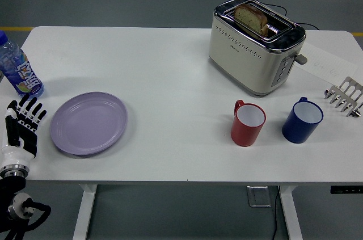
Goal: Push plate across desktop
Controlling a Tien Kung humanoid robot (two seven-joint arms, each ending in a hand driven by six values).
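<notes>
A lilac plate [89, 123] lies flat on the white table [170, 70] at the front left. My left hand [24, 125] stands just left of the plate, a small gap away from its rim, with the fingers spread and pointing up, holding nothing. My right hand is out of view.
A water bottle [17, 70] stands behind my left hand. A toaster [255, 44] with a slice of bread stands at the back right. A red mug [248, 122] and a blue mug [302, 120] stand at the front right, a metal rack [345, 97] at the right edge.
</notes>
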